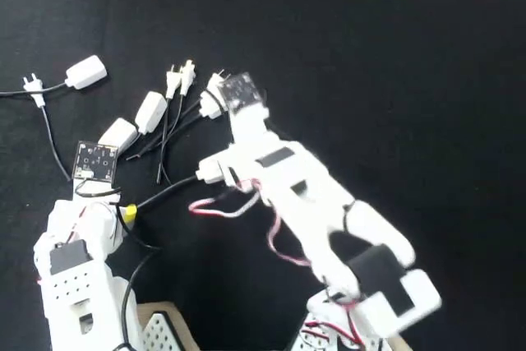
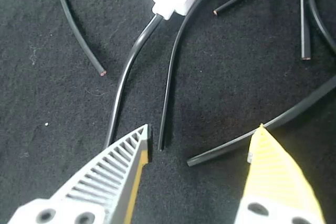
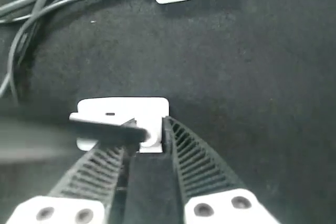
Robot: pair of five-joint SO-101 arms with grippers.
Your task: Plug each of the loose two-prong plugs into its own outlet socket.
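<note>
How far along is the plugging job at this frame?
Done: nothing; loose plugs lie with prongs bare. In hand: right gripper shut on a white connector; left gripper open over cords. Left: every plug.

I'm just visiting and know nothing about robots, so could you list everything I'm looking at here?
table: one, black, under everything.
two-prong plugs: four with prongs showing, white, on the table beyond the arms.
outlet sockets: at least three, white, beyond the left arm, near the plugs.
white block: one, in the right pincer.
cords: several, black, strewn among these.
left arm: one, white, at the near edge.
right arm: one, white, stretched toward the plugs.
left pincer: one, grey and yellow, open above cords.
right pincer: one, dark, shut on the white block.
</note>
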